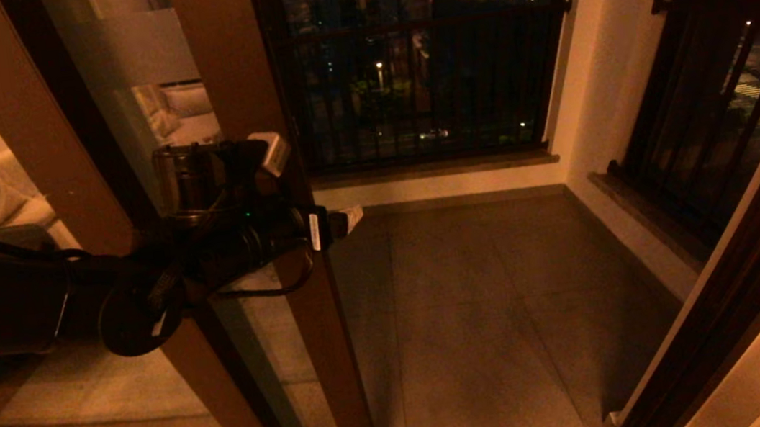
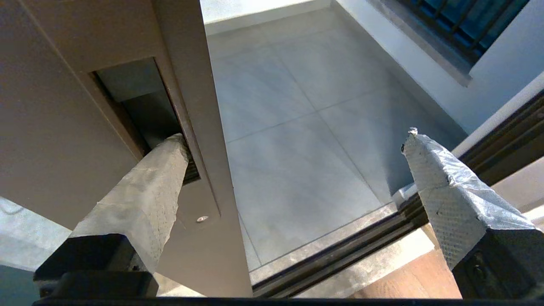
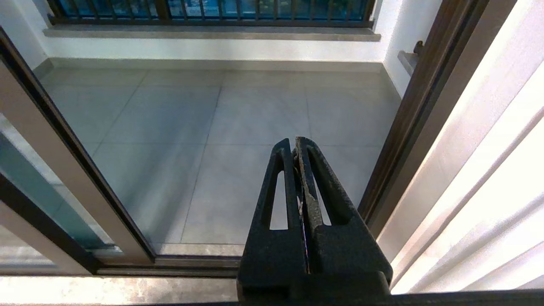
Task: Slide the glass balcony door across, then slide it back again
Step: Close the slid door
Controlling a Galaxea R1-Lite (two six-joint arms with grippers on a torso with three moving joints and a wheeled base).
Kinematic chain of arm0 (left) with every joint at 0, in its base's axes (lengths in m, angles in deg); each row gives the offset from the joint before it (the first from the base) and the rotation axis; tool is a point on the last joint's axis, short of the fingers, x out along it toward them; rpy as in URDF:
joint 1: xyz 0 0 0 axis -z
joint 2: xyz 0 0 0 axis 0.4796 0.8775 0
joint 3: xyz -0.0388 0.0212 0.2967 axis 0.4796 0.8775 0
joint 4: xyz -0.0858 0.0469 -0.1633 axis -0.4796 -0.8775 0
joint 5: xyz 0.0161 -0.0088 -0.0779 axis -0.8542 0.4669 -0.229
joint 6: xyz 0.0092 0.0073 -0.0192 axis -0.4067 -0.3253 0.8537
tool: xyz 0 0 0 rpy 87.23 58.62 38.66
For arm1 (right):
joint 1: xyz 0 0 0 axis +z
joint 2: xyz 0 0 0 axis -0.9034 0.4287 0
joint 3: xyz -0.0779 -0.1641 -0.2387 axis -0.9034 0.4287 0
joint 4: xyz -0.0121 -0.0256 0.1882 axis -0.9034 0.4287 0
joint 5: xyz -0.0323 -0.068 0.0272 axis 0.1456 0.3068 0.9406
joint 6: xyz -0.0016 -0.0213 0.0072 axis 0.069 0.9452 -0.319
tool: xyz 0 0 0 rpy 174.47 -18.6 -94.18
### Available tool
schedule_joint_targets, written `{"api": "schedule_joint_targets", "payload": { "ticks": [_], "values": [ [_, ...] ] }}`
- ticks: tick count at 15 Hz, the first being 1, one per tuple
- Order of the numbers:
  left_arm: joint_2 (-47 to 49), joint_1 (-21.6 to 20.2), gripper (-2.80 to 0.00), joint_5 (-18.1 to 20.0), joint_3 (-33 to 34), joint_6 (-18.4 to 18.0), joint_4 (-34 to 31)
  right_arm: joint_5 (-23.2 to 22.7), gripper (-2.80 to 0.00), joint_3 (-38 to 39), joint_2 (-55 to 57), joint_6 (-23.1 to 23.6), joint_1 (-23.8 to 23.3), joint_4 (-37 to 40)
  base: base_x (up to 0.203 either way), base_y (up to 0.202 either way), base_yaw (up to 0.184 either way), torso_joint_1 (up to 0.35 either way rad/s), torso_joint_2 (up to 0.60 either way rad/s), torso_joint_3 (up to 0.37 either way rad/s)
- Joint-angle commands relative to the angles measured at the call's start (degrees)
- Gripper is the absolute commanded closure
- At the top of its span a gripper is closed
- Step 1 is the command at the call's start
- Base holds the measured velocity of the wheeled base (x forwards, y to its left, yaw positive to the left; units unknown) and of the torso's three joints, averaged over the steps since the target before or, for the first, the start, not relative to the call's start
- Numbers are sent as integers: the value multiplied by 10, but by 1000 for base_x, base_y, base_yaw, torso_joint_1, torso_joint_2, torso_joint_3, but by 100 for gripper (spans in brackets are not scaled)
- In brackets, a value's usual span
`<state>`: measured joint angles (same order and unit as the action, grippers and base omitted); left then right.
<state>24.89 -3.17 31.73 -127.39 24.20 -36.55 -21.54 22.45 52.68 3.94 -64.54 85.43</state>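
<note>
the left gripper (image 2: 293, 138) is spread wide at the glass balcony door (image 1: 240, 78), one fingertip (image 2: 172, 146) in its handle slot (image 2: 140, 106). the right gripper (image 3: 296, 146) hangs pressed together over the balcony floor (image 3: 255, 110).

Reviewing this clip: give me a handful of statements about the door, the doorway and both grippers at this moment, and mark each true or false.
1. The left gripper is open, with one finger poked into the handle slot of the glass balcony door. True.
2. The right gripper is clamped on the door frame. False: it is shut on nothing and hangs clear, facing the balcony floor.
3. The doorway is fully closed. False: the opening beside the door's stile shows bare floor tiles through to the railing window.
4. The left gripper's other finger touches nothing. True.
</note>
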Motion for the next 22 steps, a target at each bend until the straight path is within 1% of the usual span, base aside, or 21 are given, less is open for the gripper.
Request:
{"api": "schedule_joint_targets", "payload": {
  "ticks": [1,4,5,6,7,8,9,12,18,22],
  "values": [
    [-10,0,-280,-1,7,1,4,-1,0,2,0,0,0,1,0,0,0,0,0,0],
    [-45,1,-280,-7,33,1,2,0,0,2,0,0,0,0,0,0,0,0,0,0],
    [-63,8,-280,-15,39,1,-1,-1,0,2,0,0,0,0,0,0,0,0,0,0],
    [-78,29,-280,-31,48,1,-8,0,0,2,0,0,0,1,0,0,0,0,0,0],
    [-81,46,-280,-55,53,1,-17,-1,0,2,0,0,0,0,0,0,0,0,0,0],
    [-79,57,-280,-82,55,1,-21,-1,0,2,0,0,0,1,0,0,0,0,0,0],
    [-77,60,-280,-97,55,1,-21,0,0,2,0,0,0,0,0,0,0,0,0,0],
    [-68,59,-280,-98,57,2,-21,0,0,2,0,0,0,1,0,0,0,0,0,0],
    [-14,58,-280,-95,32,4,-13,-1,0,2,0,0,0,0,0,0,0,0,0,0],
    [14,56,-280,-93,30,3,52,-1,0,2,0,0,0,1,0,0,0,0,0,0]
  ]
}}
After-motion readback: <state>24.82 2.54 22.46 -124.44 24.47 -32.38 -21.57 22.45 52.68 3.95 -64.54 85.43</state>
